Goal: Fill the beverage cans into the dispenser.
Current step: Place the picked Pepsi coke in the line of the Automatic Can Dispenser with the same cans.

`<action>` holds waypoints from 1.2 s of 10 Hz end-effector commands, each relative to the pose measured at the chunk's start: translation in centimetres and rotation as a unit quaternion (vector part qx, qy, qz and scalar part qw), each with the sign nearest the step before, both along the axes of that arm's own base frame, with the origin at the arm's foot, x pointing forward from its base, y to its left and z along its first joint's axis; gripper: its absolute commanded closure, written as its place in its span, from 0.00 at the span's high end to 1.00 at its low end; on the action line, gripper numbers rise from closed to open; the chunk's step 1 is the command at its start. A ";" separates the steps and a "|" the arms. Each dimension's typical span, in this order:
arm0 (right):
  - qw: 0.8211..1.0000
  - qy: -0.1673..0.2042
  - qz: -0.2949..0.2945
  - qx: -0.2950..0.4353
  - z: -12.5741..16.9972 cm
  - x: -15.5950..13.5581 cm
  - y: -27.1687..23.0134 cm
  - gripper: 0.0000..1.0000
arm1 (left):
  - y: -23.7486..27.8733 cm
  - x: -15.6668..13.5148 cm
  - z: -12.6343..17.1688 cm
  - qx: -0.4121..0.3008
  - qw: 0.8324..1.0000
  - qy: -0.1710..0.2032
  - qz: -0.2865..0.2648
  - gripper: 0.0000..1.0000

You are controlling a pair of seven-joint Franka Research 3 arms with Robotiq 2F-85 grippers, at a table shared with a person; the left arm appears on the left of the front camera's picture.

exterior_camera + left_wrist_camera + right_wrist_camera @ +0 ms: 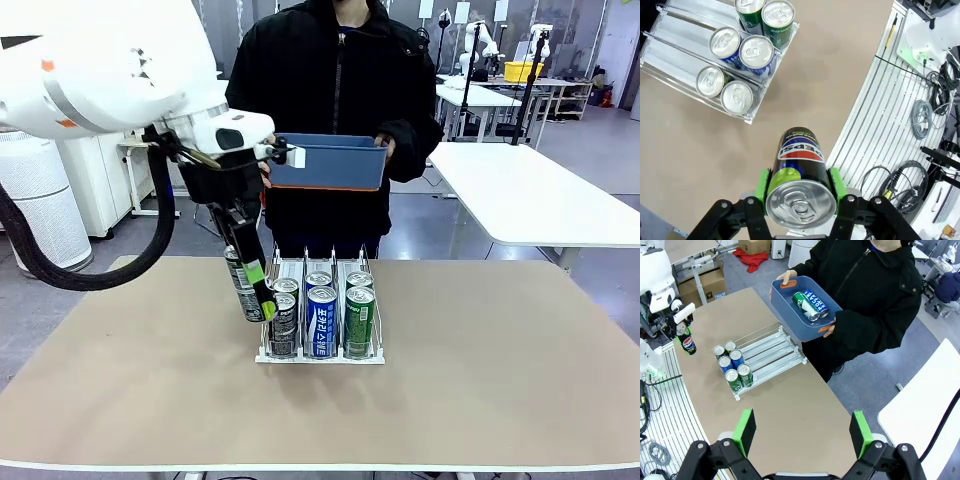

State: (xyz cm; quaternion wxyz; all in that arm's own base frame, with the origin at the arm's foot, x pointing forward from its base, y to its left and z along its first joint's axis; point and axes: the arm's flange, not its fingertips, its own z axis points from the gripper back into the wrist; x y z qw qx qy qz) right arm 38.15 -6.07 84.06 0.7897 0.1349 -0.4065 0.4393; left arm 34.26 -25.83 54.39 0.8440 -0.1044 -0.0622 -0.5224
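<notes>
Since its green pads are clamped on either side of a black Pepsi can (pixel 801 155), the left gripper (pixel 799 186) is plainly carrying that can for loading. It hangs tilted above the table, just left of the dispenser (pixel 320 357) at its near end, not yet over a lane. The grip is across the body, which I'd guess leaves the can's bottom free to go down between the dividers.

Six cans stand there in pairs at the near end: black cans (pixel 283 322) in the left lane, blue cans (pixel 321 320) in the middle and green cans (pixel 359 318) on the right. The far stretch of each lane is bare, so that is likely where new cans go in.

Beyond the far edge a person holds a blue tub (pixel 330 170) by both handles, with two more cans (pixel 808 303) lying inside, probably the remaining supply.

High above, the right gripper (pixel 802 432) is spread wide with nothing in it, apparently kept out of the way.

Underneath is a plain tan table (pixel 500 380). Farther off stand white tables (pixel 530 190).
</notes>
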 end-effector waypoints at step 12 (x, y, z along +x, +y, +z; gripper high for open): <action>1.000 0.000 0.000 0.000 0.0 -0.1 0.0 1.00 | -3.4 1.4 -8.7 0.046 0.996 -0.050 -0.063 0.57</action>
